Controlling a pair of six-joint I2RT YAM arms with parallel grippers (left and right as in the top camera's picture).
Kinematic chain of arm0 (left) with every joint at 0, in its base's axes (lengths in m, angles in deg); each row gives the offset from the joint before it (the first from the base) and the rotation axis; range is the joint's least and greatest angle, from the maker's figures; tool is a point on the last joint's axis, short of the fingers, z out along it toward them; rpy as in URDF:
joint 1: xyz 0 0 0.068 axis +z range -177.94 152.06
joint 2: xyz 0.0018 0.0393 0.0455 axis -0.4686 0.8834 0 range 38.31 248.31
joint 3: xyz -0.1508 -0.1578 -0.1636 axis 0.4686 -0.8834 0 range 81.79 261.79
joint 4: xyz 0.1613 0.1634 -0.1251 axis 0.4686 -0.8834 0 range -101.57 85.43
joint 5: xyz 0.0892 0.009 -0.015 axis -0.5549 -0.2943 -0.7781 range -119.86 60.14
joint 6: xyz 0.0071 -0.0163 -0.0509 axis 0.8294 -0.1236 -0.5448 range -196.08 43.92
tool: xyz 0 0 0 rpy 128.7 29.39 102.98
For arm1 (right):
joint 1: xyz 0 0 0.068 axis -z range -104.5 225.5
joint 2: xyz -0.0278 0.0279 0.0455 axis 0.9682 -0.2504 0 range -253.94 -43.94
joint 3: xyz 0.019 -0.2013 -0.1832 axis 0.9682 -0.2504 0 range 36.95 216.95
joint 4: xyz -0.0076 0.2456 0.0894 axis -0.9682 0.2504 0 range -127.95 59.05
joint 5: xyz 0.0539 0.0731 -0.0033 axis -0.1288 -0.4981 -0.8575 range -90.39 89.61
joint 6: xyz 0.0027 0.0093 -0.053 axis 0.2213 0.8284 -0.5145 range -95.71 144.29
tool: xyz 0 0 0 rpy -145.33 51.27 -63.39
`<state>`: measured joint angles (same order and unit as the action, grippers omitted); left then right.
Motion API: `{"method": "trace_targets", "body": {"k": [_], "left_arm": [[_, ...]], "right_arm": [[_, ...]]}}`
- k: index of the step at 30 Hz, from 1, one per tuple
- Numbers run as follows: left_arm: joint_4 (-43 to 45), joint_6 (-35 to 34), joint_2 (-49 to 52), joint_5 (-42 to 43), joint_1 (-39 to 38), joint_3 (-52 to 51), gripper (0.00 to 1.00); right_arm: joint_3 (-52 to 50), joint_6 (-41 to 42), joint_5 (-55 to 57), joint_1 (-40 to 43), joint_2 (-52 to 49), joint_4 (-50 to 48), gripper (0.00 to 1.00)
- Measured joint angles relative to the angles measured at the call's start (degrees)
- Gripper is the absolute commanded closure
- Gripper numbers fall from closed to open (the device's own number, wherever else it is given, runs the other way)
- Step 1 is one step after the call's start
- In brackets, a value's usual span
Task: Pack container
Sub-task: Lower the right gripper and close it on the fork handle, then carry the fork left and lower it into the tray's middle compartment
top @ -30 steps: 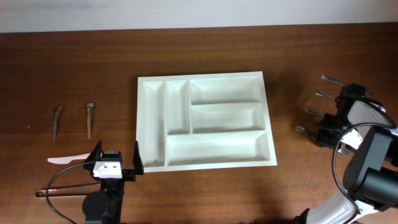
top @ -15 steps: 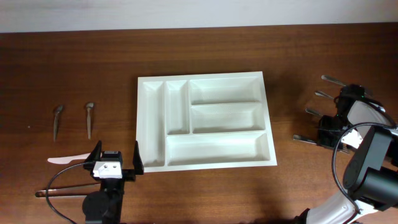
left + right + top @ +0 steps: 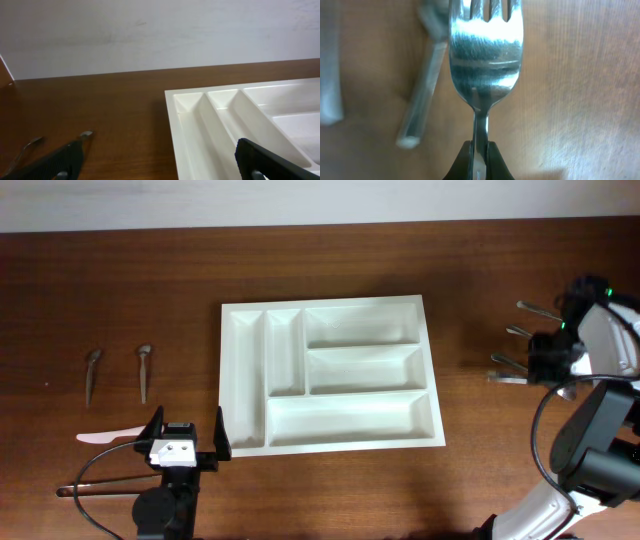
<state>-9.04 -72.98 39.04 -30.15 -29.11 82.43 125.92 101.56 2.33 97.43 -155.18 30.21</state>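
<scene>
The right end effector (image 3: 479, 150) gripped a fork (image 3: 485, 55); the left end effector (image 3: 188, 430) gaped; the tray (image 3: 340, 417), well to its left, held nothing yet.

In the middle of the table (image 3: 400, 480), the tray (image 3: 228, 370). Far off to its left, two spoons (image 3: 92, 373) side by side. Closer to the front edge, a small flat tool (image 3: 105, 436), just left of the left gripper (image 3: 187, 430), near the tray's front left corner. Well to the right of the tray, three forks (image 3: 520, 332) one behind another. Just in front of them, one fork (image 3: 508, 378) in the right gripper (image 3: 535, 372).
</scene>
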Motion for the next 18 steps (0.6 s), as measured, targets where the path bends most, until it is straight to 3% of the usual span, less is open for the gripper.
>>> {"method": "trace_targets", "body": {"k": [6, 18], "left_arm": [[0.0, 0.0, 0.0, 0.0, 0.0, 0.0, 0.01], [0.0, 0.0, 0.0, 0.0, 0.0, 0.0, 0.01]], "right_arm": [[7.4, 0.1, 0.0, -7.7, 0.0, 1.5, 0.96], [7.7, 5.3, -2.4, -27.0, 0.0, -2.2, 0.96]]}}
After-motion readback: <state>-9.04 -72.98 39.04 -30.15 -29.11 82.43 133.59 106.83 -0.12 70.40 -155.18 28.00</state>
